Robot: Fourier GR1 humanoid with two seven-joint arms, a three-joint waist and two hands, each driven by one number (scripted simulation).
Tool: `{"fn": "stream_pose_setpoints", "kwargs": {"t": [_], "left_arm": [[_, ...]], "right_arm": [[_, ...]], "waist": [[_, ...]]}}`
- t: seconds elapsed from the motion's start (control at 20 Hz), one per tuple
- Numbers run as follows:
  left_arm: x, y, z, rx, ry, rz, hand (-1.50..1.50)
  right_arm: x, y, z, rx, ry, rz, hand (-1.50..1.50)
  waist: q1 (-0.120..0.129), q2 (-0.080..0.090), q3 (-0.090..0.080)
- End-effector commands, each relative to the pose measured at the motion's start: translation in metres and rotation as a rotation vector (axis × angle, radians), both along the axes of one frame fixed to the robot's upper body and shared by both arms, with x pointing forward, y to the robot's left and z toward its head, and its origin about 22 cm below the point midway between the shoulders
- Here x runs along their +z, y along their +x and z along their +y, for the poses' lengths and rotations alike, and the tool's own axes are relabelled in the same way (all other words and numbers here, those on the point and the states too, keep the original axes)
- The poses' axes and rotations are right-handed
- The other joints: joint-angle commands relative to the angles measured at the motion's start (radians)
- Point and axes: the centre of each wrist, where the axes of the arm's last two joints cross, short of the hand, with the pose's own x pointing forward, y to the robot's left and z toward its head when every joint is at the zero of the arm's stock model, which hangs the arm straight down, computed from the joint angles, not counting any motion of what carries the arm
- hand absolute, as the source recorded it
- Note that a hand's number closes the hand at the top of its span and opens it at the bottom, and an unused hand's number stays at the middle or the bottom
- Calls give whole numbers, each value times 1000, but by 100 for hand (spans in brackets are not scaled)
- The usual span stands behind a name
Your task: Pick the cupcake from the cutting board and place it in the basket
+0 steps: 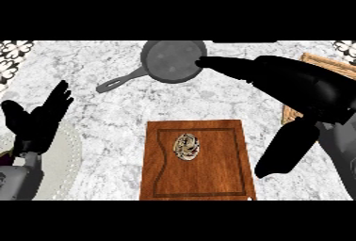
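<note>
The cupcake (pixel 186 146) sits near the middle of a brown wooden cutting board (pixel 222 179) at the lower centre of the head view. My right hand (pixel 292 82) hangs large above the counter at the right, fingers straight and open, thumb pointing down beside the board's right edge; it holds nothing and stands apart from the cupcake. The woven basket (pixel 327 63) shows only as a corner at the far right, mostly hidden behind that hand. My left hand (pixel 35 120) rests open at the left edge, fingers up.
A grey frying pan (pixel 172 60) with its handle pointing lower left lies at the back centre, just by the right hand's fingertips. A pale round mat (pixel 66 160) lies at the lower left under the left forearm. The counter is white marble.
</note>
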Motion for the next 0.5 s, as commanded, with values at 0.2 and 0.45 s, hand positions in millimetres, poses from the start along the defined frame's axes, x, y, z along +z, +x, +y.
{"fn": "stream_pose_setpoints", "kwargs": {"t": [0.2, 0.45], "left_arm": [[6, 5, 11, -6, 10, 7, 0], [-2, -2, -5, -14, 5, 0, 0]], "right_arm": [[-67, -14, 18, -21, 68, -49, -150], [-126, -13, 21, -33, 114, -53, -150]], "waist": [[11, 3, 0], [9, 3, 0]]}}
